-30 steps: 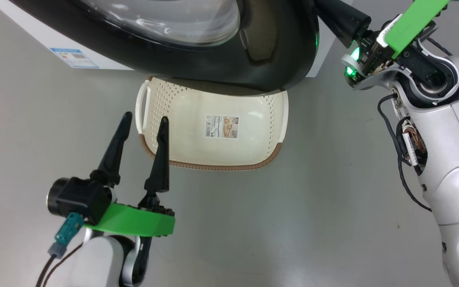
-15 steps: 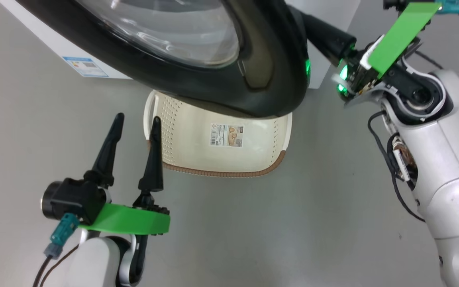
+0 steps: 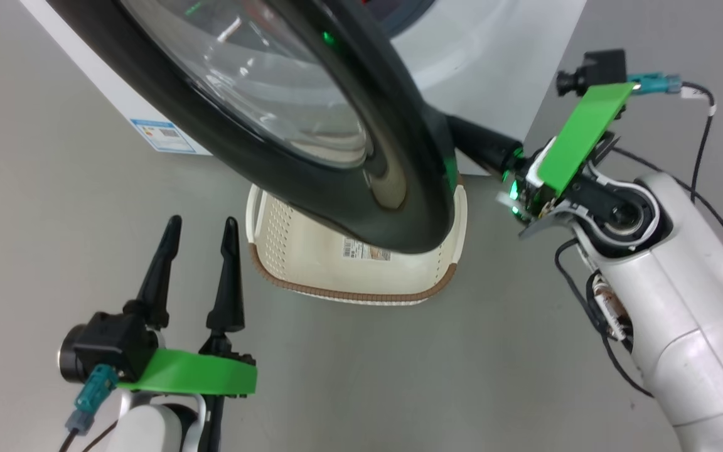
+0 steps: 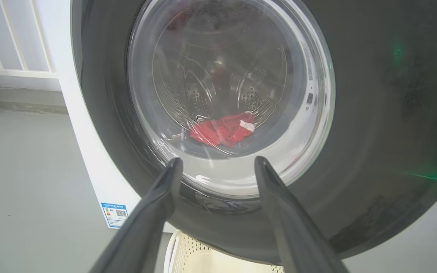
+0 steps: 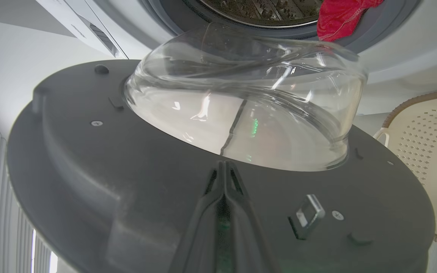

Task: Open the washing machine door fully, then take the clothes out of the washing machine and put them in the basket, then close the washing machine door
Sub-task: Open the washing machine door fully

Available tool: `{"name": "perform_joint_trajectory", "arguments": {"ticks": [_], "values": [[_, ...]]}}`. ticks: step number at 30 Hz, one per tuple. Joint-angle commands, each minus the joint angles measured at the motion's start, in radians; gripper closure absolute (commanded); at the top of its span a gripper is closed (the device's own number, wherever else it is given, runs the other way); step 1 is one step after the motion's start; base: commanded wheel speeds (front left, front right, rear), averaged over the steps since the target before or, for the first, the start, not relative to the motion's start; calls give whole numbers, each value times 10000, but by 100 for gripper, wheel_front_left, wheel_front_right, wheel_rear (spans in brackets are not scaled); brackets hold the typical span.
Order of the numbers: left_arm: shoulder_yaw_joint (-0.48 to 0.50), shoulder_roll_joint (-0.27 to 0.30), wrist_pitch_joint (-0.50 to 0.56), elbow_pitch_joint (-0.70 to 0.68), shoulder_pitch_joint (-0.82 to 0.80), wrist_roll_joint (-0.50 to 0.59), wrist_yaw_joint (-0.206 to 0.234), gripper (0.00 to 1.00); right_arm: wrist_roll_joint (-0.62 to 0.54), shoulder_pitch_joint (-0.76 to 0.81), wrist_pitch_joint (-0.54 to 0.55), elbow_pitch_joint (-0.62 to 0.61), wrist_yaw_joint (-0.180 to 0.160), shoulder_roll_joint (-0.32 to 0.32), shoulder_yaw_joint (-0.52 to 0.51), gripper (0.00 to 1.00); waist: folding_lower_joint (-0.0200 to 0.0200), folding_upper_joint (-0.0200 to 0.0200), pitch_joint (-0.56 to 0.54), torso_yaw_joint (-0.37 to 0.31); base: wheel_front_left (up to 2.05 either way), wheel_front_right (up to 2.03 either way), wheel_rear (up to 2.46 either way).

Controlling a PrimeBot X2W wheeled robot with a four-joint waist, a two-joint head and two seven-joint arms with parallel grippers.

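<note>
The washing machine door [image 3: 399, 207] stands part-open, its black rim and glass bowl hanging over the basket [image 3: 349, 295] on the floor. My right gripper [image 3: 474, 141] reaches behind the door's edge. In the right wrist view it [image 5: 224, 163] is shut with nothing held, its tips against the door's grey inner face [image 5: 127, 182]. The red clothes [image 5: 340, 17] lie at the drum's mouth and show through the glass [image 4: 222, 131]. Near the basket's left side, my left gripper [image 3: 203, 221] is open and empty, pointing at the door [image 4: 374, 113].
The white washing machine [image 3: 493, 50] with its blue label [image 3: 164, 135] fills the top of the head view. A metal latch [image 5: 309, 216] sticks out of the door's inner face. A white railing [image 4: 13, 57] stands left of the machine. Grey floor lies around the basket.
The door has swung further open, turning more edge-on, with my shut right gripper behind its edge. The head view has shifted. My left gripper stays open.
</note>
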Motion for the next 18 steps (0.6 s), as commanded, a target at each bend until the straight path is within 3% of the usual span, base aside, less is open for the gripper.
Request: {"name": "perform_joint_trajectory", "arguments": {"ticks": [1,18], "values": [[375,187,-76,-218,158,-13,43,0,-173,252,123,-343,8,310,302,100,0,0,-279,97,0,0,0],[314,187,-76,-219,842,-122,236,0,-250,1281,331,-229,8,455,1161,100,0,0,-1415,790,0,0,0]]}}
